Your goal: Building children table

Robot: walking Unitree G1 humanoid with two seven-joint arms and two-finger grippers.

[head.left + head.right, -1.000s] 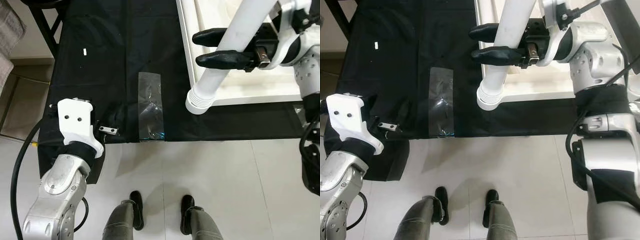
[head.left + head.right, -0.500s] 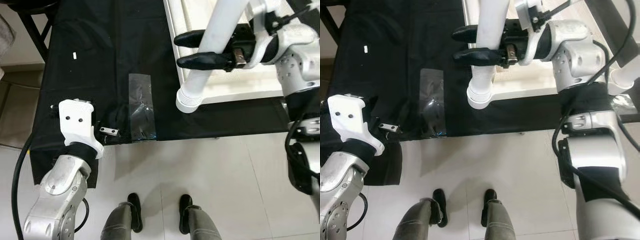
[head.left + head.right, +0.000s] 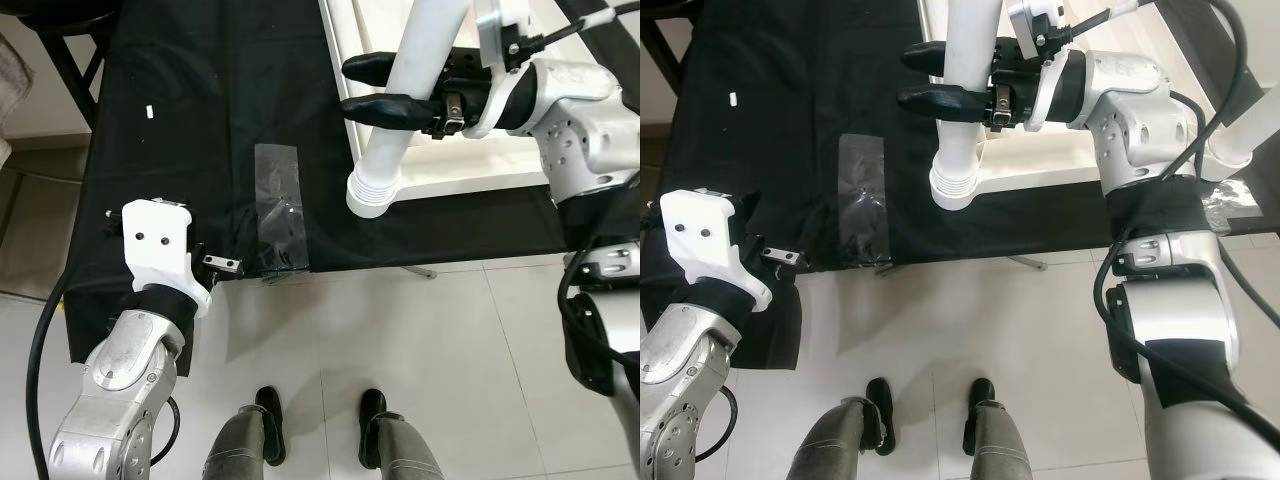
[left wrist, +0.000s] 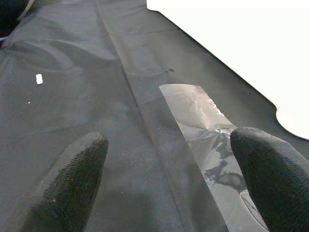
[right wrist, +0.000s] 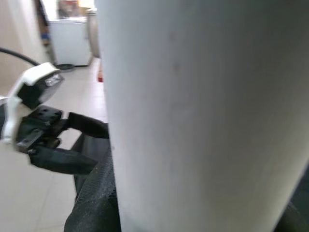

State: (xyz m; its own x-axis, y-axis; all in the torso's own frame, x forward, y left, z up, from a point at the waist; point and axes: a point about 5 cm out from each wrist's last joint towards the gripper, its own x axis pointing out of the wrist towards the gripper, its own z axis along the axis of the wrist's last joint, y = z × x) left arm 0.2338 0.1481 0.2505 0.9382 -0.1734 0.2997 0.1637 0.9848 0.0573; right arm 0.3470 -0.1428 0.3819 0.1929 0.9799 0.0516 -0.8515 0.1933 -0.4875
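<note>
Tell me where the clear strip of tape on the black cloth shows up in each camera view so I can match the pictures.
Left eye view: tape left of centre, on the black cloth.
Right eye view: tape left of centre.
Left wrist view: tape runs between the left gripper fingertips, nearer one.
Right wrist view: not in it.
Shared landmark: the white table leg, held by the right gripper.

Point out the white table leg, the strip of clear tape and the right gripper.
white table leg (image 3: 383, 165), left eye view, on the tube just above its ribbed end.
strip of clear tape (image 3: 279, 205), left eye view, on the strip's middle.
right gripper (image 3: 923, 75), right eye view, midway between its fingertips.
</note>
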